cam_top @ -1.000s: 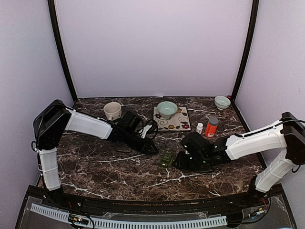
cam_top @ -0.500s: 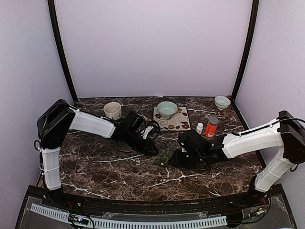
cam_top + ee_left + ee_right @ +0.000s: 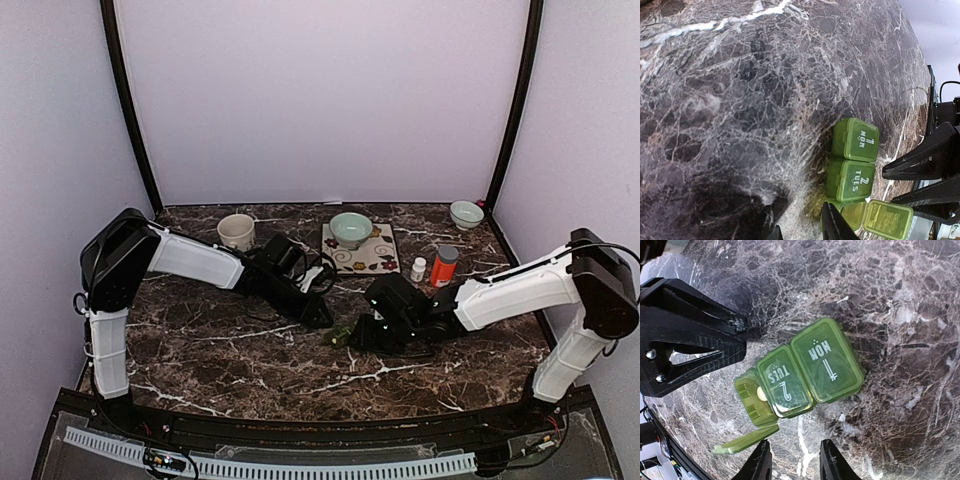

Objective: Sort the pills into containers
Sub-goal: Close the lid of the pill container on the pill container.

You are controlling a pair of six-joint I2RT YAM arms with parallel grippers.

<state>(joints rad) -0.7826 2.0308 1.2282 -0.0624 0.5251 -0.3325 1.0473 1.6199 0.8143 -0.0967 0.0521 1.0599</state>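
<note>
One green pill box [image 3: 800, 375] lies flat on the marble table [image 3: 230, 350]. It has three joined compartments: two are shut and marked MON 1 and TUE 2, and the third, at the end next to TUE, has its lid [image 3: 742, 444] flipped open. One pale pill [image 3: 761, 393] lies in that open compartment.

There are two grippers. The left gripper [image 3: 800, 227] hangs just beside the pill box's open end, its jaws narrowly apart and empty. The right gripper [image 3: 795, 460] sits close over the pill box's long side, jaws also partly spread and holding nothing.

Well behind the pill box stand one beige mug [image 3: 236, 231], two pale green bowls [image 3: 350, 228] [image 3: 466, 213], one flowered tile [image 3: 375, 255], one white bottle [image 3: 418, 268] and one orange bottle [image 3: 443, 266].
</note>
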